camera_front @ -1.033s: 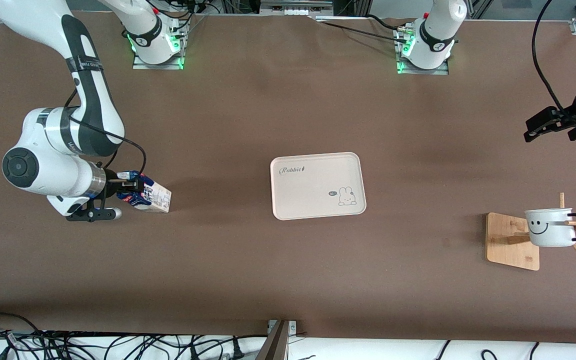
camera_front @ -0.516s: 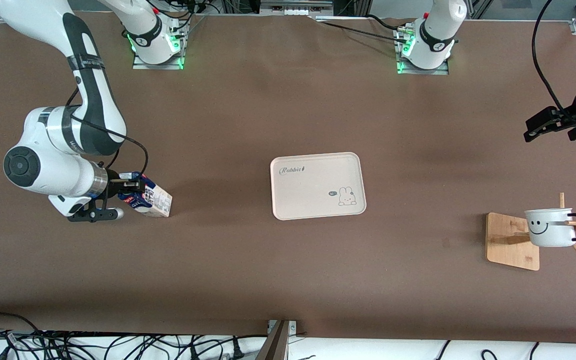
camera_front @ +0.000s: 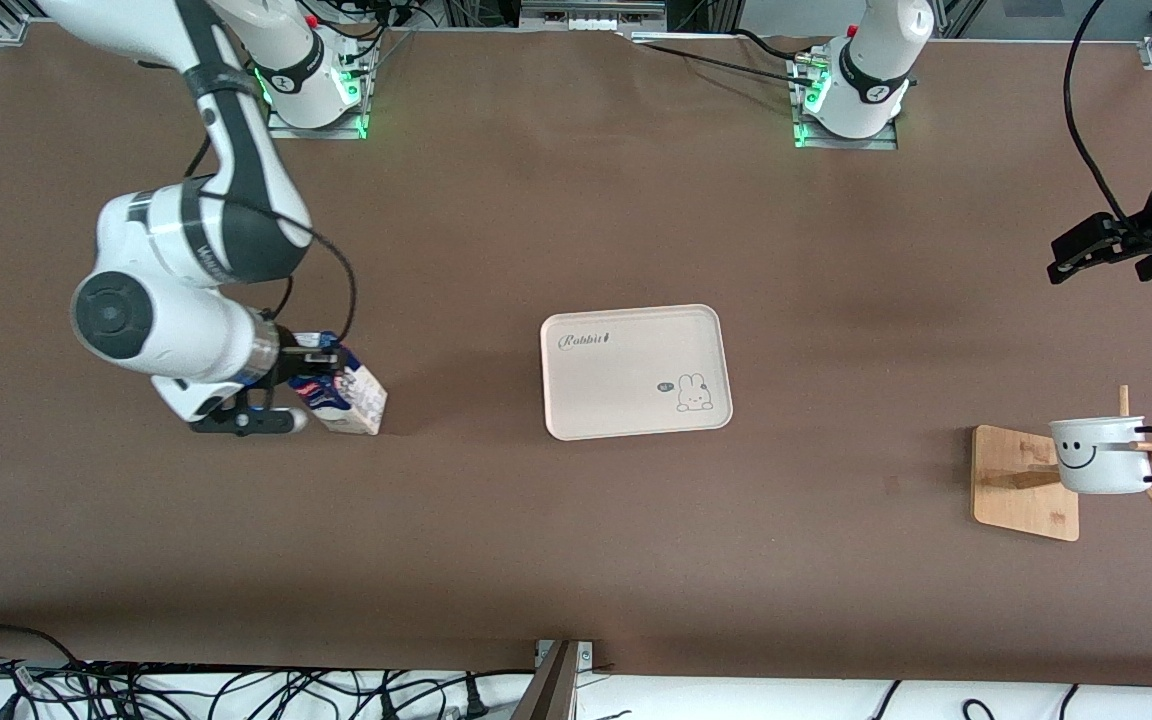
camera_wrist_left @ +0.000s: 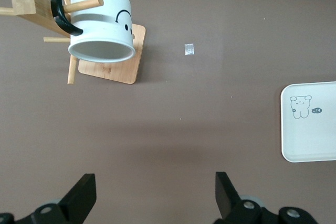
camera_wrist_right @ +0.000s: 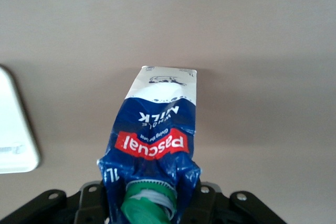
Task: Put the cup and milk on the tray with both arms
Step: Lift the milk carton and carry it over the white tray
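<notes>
The milk (camera_front: 351,398) is a blue-topped carton with a green cap, tilted in my right gripper (camera_front: 319,368), which is shut on its top. It is between the right arm's end of the table and the tray (camera_front: 636,372). In the right wrist view the milk (camera_wrist_right: 157,129) points away from my right gripper (camera_wrist_right: 149,200). The cup (camera_front: 1101,455) hangs by its black handle on a peg of a wooden stand (camera_front: 1021,480) toward the left arm's end. My left gripper (camera_front: 1061,262) hovers open over bare table, apart from the cup (camera_wrist_left: 102,24). Nothing is between its fingers (camera_wrist_left: 81,198).
The cream tray (camera_wrist_left: 310,145) lies mid-table with nothing on it; its corner also shows in the right wrist view (camera_wrist_right: 16,145). A tiny pale scrap (camera_wrist_left: 189,49) lies on the table near the stand's base (camera_wrist_left: 113,72). Cables (camera_front: 186,685) run along the table's front edge.
My right arm has carried the milk toward the tray, by about half a carton's length. The left arm, the cup and the tray have not moved.
</notes>
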Action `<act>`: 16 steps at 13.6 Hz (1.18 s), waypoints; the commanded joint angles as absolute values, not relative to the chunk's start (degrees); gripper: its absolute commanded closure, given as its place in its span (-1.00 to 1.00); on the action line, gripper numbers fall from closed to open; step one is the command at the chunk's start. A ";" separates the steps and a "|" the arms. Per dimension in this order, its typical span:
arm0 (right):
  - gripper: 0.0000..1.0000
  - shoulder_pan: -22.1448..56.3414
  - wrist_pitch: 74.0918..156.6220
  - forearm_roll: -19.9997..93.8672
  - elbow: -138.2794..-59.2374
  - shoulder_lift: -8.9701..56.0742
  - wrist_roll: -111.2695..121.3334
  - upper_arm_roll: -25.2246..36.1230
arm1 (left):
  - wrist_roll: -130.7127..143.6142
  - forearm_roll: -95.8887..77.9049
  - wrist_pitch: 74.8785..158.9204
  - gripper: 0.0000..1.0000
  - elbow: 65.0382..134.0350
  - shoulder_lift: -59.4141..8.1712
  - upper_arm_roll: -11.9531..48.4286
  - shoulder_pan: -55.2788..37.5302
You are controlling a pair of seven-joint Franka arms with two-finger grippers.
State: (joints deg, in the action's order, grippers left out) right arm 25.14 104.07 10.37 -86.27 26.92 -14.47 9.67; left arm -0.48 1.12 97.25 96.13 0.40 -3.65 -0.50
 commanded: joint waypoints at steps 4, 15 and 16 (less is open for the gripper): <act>-0.08 31.81 99.14 17.40 -72.17 34.71 -30.57 4.76 | -1.23 1.32 95.71 -1.00 94.39 -0.18 -4.04 -0.79; -0.08 40.60 107.49 13.89 -67.59 42.01 -34.72 1.32 | -0.26 1.23 95.10 -1.00 93.44 -0.96 -4.04 -0.79; -0.08 40.61 107.49 13.89 -67.59 42.10 -34.72 1.32 | -0.35 1.23 94.92 -1.00 92.38 -2.01 -4.04 -0.79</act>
State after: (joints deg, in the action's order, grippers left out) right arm 40.42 107.94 14.87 -69.74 41.05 -33.89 1.09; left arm -0.38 1.12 96.73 96.01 0.30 -3.66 -0.49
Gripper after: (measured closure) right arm 0.458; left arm 0.000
